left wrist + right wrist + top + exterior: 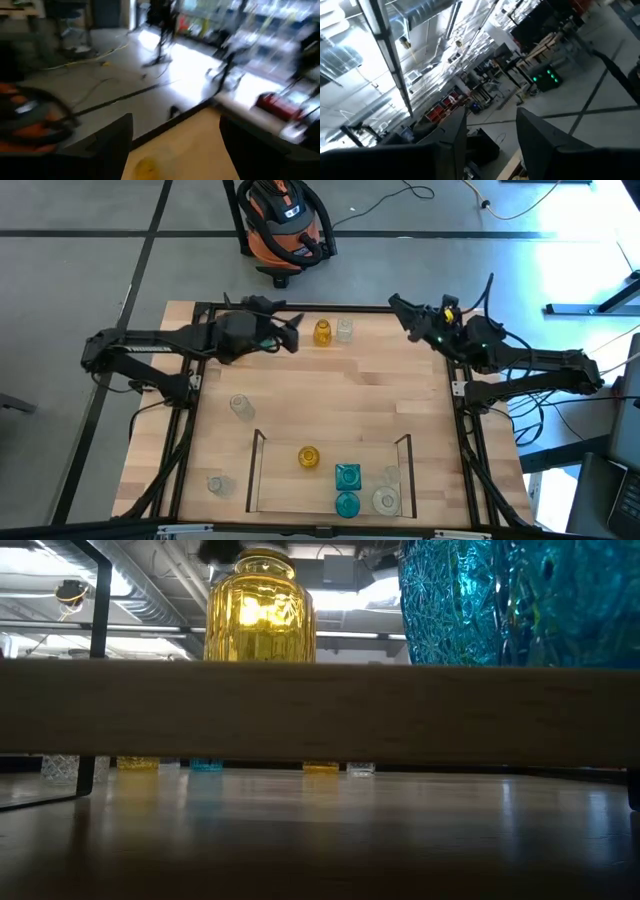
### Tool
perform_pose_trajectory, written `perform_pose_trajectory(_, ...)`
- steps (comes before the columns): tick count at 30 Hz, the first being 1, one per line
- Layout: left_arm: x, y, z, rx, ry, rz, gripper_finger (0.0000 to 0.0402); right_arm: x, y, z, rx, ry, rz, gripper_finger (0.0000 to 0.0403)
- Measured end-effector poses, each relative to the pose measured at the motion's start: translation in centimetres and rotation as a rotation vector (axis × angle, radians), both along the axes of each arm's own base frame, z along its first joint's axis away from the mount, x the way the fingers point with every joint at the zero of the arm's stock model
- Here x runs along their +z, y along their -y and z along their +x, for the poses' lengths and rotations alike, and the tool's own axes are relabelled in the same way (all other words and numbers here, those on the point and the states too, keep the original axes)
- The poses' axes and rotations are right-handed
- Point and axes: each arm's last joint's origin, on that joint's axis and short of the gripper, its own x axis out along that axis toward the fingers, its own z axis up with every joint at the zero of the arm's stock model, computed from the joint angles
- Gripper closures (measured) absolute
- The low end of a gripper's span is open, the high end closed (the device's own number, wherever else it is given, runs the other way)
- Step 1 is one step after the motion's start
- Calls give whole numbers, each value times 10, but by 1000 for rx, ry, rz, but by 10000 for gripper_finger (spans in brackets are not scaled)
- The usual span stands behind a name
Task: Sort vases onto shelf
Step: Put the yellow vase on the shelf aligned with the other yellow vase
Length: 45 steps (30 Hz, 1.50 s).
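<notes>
Amber glass catches our eye first: a small amber-yellow round vase (pixel 322 332) stands at the far edge of the light-wood desk (pixel 330 395), touching-close to a small clear glass vase (pixel 345 330). We see the left end effector (pixel 291 340) high above the desk, fingers spread, grasping nothing. The right end effector (pixel 399 308) hovers near the far rail, fingers partly apart, empty. Inside the dark-railed wooden shelf (pixel 257 470) we count one yellow vase (pixel 308 457), two teal-blue vases (pixel 347 475) and two clear ones (pixel 386 500). Two more clear vases (pixel 241 406) sit outside it, to its left.

An orange and black shop vacuum (pixel 283 225) is sitting on the grey floor (pixel 80 270) at upper centre, while cables (pixel 400 195) are trailing across the upper right.
</notes>
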Motion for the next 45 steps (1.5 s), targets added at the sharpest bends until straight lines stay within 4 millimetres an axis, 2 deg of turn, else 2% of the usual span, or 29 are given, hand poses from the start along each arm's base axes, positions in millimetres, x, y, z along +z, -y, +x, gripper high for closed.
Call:
perform_pose_trajectory(6, -26, -28, -51, 70, -319, -271, 113, 2, -1, 0, 19, 8, -22, 268)
perform_pose_trajectory(9, -30, -41, -74, 111, -379, -396, 113, 1, 0, 2, 19, -1, -37, 268)
perform_pose_trajectory(14, -32, -58, -107, 264, -444, -470, 113, 1, -1, 3, 39, -8, -50, 268)
perform_pose_trajectory(16, -43, -67, -115, 279, -478, -568, 113, 0, -1, 4, 40, -17, -49, 268)
perform_pose_trajectory(18, -64, -73, -124, 259, -515, -694, 113, -1, -1, 6, 40, -20, -49, 268)
perform_pose_trajectory(22, -105, -82, -136, 315, -560, -824, 113, -4, -1, 10, 41, -33, -47, 268)
perform_pose_trajectory(25, -121, -89, -144, 369, -537, -869, 113, -5, -1, 11, 52, -35, -39, 268)
perform_pose_trajectory(34, -134, -100, -150, 383, -543, -877, 121, -6, -1, 14, 64, -29, -25, 268)
perform_pose_trajectory(41, -156, -104, -150, 386, -585, -907, 165, -7, -1, 16, 57, -34, -23, 268)
perform_pose_trajectory(45, -160, -104, -148, 350, -554, -923, 205, -8, 0, 16, 39, -35, -18, 268)
